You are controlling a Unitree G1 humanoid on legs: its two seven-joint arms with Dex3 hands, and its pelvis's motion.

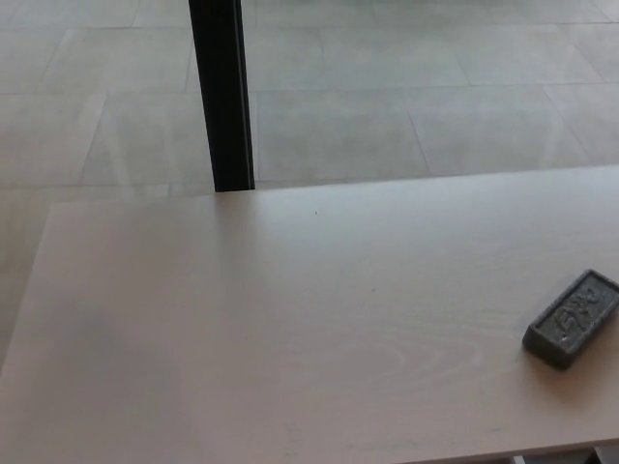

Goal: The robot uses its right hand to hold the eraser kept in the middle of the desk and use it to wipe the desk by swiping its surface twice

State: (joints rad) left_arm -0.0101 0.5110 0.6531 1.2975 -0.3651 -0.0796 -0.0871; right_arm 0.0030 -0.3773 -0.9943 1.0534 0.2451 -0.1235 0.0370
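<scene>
A pale wooden table [290, 319] fills the lower part of the head view, with a grey tiled floor [406, 106] beyond its far edge. We take the eraser [572, 320] as our landmark: a dark grey block lying flat on the table, close to the right border of the view and not far from the table's near edge, its long axis angled away to the right. Neither of our hands appears, so we cannot tell the state of the fingers, whether spread or closed. We judge the task to stand at its first step: the eraser is untouched and no swipe has begun. The next move calls for the right hand to enter from the right, descend over the eraser and close the fingers across its narrower sides. Away from the eraser, to its far left, a black upright post [221, 92] stands just behind the table's far edge. The table surface to the eraser's left carries nothing that would obstruct a swipe.
</scene>
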